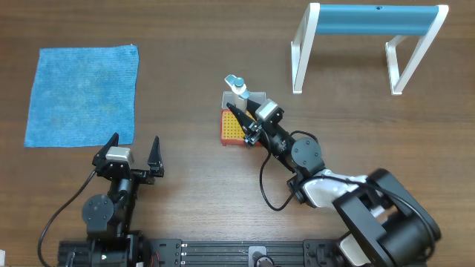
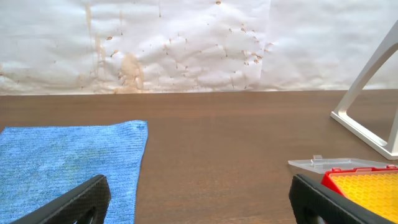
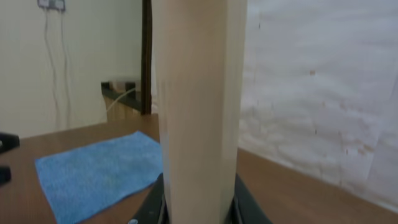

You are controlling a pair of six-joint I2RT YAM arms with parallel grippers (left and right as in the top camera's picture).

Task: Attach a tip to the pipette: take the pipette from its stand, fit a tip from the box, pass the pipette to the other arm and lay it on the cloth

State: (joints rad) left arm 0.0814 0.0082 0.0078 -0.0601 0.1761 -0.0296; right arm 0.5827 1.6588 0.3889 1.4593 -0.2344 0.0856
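- Over the tip box (image 1: 230, 128) mid-worktop, the pipette (image 1: 240, 90) is clamped in the right claw (image 1: 243, 120).
- Near the front edge, by the cloth (image 1: 82, 96), the left claw (image 1: 134, 141) is held wide apart.

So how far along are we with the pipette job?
Done: the stand is empty, the right claw grips the pipette. In hand: it is upright at the tip box; tip fitted or not, can't tell. Left: handover to the open left claw, then onto the cloth.

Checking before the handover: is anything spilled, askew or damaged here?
Nothing stands out. The cloth lies flat, the stand is upright, and the right gripper holds the pipette at the tip box.
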